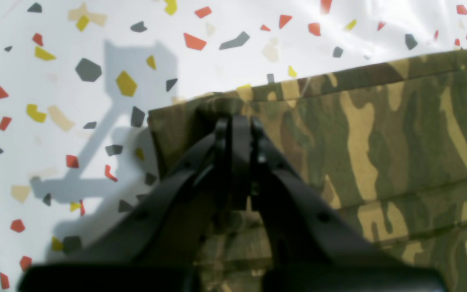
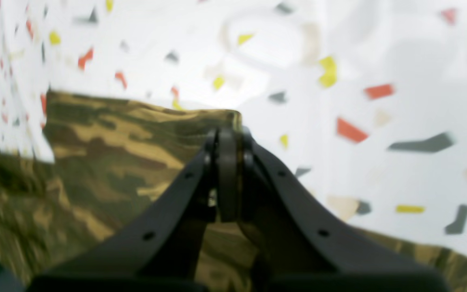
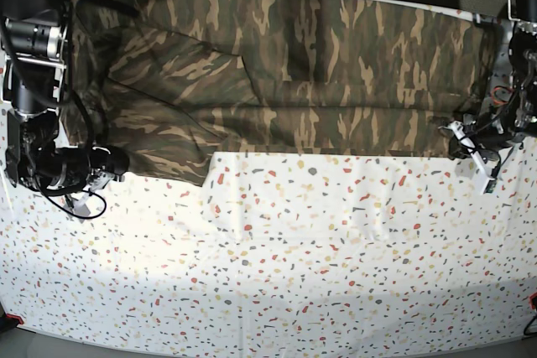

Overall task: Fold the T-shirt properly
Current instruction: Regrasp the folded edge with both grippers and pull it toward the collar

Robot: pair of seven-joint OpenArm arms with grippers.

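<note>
Terrazzo-print tablecloth (image 3: pixel 277 266) spreads before you as the camouflage T-shirt (image 3: pixel 336 64) lies along its far edge, folded lengthwise into a band, both the left gripper (image 1: pixel 235 115) and right gripper (image 2: pixel 227 129) clamped on its near corners, crosswise folds seemingly remaining.

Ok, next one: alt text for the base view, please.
A camouflage T-shirt lies spread across the far half of a speckled white table. Both arms pinch its near edge: the left gripper at the image's right, the right gripper at its left.
</note>
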